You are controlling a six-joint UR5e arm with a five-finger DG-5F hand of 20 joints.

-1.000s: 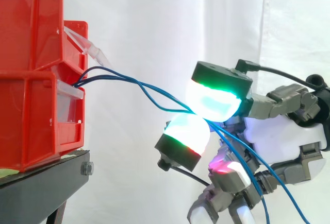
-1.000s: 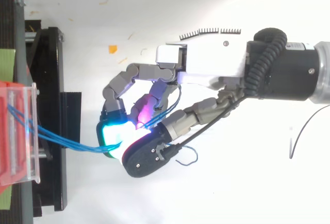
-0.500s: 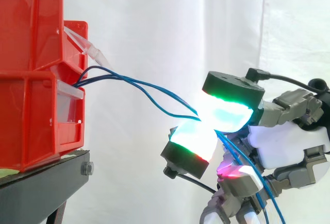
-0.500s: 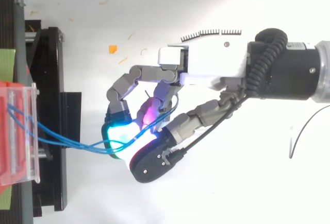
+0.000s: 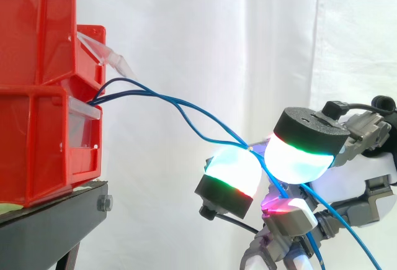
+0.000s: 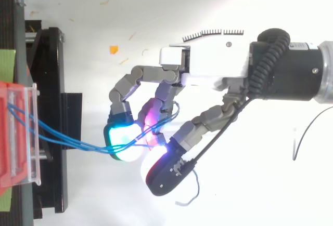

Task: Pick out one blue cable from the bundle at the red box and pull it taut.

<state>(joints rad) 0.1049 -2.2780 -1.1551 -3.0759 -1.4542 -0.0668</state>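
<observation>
Its glowing pads apart, with a bundle of blue cables (image 5: 170,100) loose between them, the robot's hand (image 6: 208,65) hangs in the open space to the right of the stacked red bins (image 5: 37,146). Its fingers are curled and its thumb is folded across them. More than one strand runs between the pads. How many cannot be told, as the strands overlap.

The cables leave the gap between the upper and lower bin and cross one another not far out. They slope down to the pads in loose curves rather than a straight line. Past the hand they drop toward the lower right corner of the side view.

A clear plastic front (image 6: 23,174) on the bins juts toward the hand. Seen from above, the strands cross it, whether over or under cannot be told. The bins sit on a black stand (image 5: 56,226) before a white curtain (image 5: 186,34). A small orange scrap (image 6: 113,49) lies on the white surface (image 6: 234,200) beyond the fingers, well apart from the cables and the hand.
</observation>
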